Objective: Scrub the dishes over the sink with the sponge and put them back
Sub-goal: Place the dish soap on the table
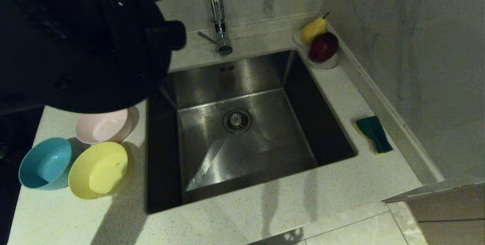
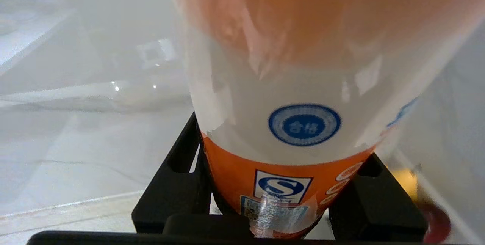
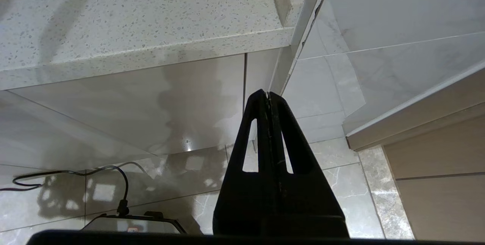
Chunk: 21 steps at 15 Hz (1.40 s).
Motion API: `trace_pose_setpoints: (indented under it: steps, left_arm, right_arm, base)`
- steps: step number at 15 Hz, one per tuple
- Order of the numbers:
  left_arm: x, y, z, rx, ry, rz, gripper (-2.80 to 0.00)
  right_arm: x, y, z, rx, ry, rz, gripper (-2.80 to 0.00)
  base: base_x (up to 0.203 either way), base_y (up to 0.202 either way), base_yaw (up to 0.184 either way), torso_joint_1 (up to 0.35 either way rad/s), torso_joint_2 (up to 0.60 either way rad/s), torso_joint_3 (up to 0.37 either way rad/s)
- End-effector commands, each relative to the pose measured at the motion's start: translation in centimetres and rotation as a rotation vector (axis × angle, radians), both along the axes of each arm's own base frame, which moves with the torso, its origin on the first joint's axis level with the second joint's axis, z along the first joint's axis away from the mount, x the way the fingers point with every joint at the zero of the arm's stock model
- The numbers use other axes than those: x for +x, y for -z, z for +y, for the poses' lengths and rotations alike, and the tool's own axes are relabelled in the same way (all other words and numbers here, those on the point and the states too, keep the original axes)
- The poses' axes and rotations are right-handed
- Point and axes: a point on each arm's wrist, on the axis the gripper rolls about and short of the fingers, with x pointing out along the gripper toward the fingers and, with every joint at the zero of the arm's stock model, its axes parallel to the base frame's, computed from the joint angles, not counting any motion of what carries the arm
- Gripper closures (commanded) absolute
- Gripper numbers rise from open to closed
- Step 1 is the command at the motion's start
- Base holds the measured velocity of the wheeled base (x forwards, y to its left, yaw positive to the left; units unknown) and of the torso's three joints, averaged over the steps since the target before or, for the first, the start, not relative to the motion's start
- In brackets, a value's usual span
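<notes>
The left tool [image 2: 278, 199] is clamped on an orange and white bottle [image 2: 303, 123], raised above the bench [image 1: 265, 214] at the left of the sink [image 1: 242, 131]. The right tool [image 3: 268, 99] hangs low in front of the bench, its fingers pressed together on nothing. The pink bowl [image 1: 104, 125], blue bowl [image 1: 45, 163] and yellow bowl [image 1: 99, 170] stand close together left of the sink. The sponge [image 1: 374, 134] lies on the bench at its right side, green face up.
</notes>
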Motion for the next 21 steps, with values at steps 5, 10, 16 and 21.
trace_pose_setpoints:
  steps: [5, 10, 16, 21]
  left_arm:
    - [-3.1, -5.3, 9.4, -0.145, -0.106, -0.085, 0.00]
    - [-0.5, -5.8, 15.9, -0.176, -0.291, -0.078, 0.00]
    - [6.5, -2.5, 22.1, -0.251, -0.422, -0.015, 0.00]
    - [14.5, 4.2, 27.1, -0.333, -0.553, 0.127, 0.00]
  right_arm:
    - [0.0, 0.0, 0.0, 0.001, 0.000, -0.001, 0.00]
    - [0.0, 0.0, 0.0, 0.001, 0.000, 0.000, 0.00]
    - [0.0, 0.0, 0.0, -0.001, 0.000, -0.002, 0.00]
    - [0.0, 0.0, 0.0, -0.001, 0.000, -0.001, 0.00]
  base:
    - [0.000, 0.000, 0.000, 0.000, 0.00, 0.000]
    - [0.000, 0.000, 0.000, 0.000, 0.00, 0.000]
    - [0.000, 0.000, 0.000, 0.000, 0.00, 0.000]
    - [0.000, 0.000, 0.000, 0.000, 0.00, 0.000]
